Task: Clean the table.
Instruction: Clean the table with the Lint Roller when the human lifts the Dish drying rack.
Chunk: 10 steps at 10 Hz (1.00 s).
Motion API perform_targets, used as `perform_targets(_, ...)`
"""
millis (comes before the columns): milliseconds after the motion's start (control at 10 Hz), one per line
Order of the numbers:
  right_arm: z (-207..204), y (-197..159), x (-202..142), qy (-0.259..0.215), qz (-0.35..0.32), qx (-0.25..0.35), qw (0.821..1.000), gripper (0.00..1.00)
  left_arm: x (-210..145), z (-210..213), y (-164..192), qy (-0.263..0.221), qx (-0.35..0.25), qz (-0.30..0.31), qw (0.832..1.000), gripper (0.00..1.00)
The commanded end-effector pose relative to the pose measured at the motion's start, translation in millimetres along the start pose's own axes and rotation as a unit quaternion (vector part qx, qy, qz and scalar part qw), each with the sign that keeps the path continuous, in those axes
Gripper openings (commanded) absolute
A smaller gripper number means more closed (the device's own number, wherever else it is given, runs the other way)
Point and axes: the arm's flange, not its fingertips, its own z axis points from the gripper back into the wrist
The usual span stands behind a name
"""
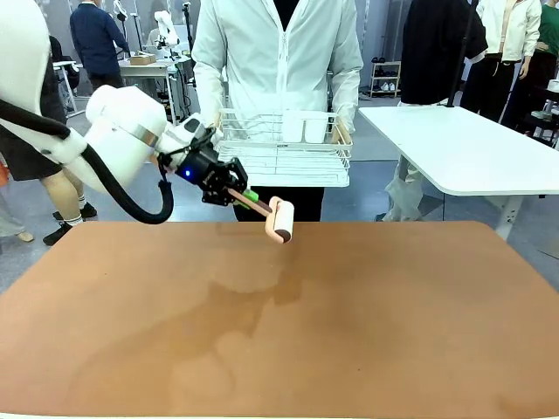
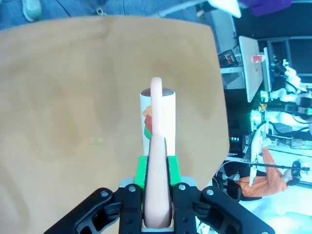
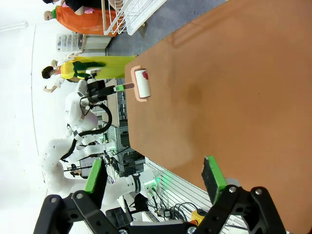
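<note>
Wide reddish-brown matte table (image 1: 349, 332) with rounded corners takes up most of my front view. I see nothing lying loose on its top, just a faint darker patch near the middle that I read as the arm's shadow or reflection, can't tell for sure. My left gripper (image 1: 247, 195) is clamped tight on the pale pink handle of a lint roller with a white sticky drum (image 1: 279, 218). In the left wrist view the green pads (image 2: 140, 171) press both sides of the handle. The roller hangs near the far edge and looks lifted off the surface, judging by the shadow lying apart from it. My right gripper (image 3: 153, 168) is spread wide with nothing between the pads, hovering over the near part of the table. Progress, my guess: rolling either barely started or between passes, and most of the top is left to cover. Room is good, open surface on all sides. Watch the far edge, where a person in a white jacket (image 1: 275, 52) holds a white wire basket (image 1: 284, 153) just beyond the roller. A white-topped desk (image 1: 472, 148) stands off the far right corner.
</note>
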Motion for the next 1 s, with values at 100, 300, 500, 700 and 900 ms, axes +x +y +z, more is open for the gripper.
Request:
perform_targets(100,1,3,-1,-0.001,0.003,0.003,1.000,1.00,-12,5,-11,0.006,0.038,0.011,0.999,0.19)
perform_targets(300,1,3,-1,-0.001,0.003,0.003,1.000,1.00,-13,15,-20,-0.001,0.047,0.001,0.999,0.19)
perform_targets(500,1,3,-1,-0.001,0.003,0.003,1.000,1.00,-13,34,-30,-0.001,0.074,-0.002,0.997,0.19)
perform_targets(700,1,3,-1,-0.001,0.003,0.003,1.000,1.00,-9,91,-72,-0.014,0.174,-0.015,0.984,0.19)
perform_targets(900,1,3,-1,-0.001,0.003,0.003,1.000,1.00,-17,159,-112,0.025,0.286,-0.029,0.957,0.19)
